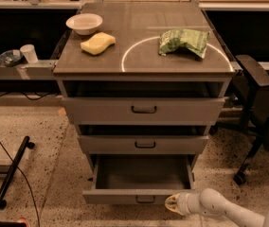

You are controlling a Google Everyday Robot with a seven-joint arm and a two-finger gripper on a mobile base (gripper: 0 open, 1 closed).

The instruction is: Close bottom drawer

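Claw (171, 205) sits at 5 o'clock, just beside right end of grey metal bottom drawer (120, 196) front, prob. to shove it in; pressed together. Drawer's pulled out, 6 o'clock.

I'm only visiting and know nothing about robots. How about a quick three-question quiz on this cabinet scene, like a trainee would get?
1. True or false: the bottom drawer is fully shut.
2. Where is the robot's hand? A) far left of the view; B) low, by the bottom drawer's front, right of its handle; C) out of sight.
3. Fill in: on the cabinet top, the yellow sponge lies next to the white ____.

Key
1. False: it stands pulled out.
2. B.
3. bowl.
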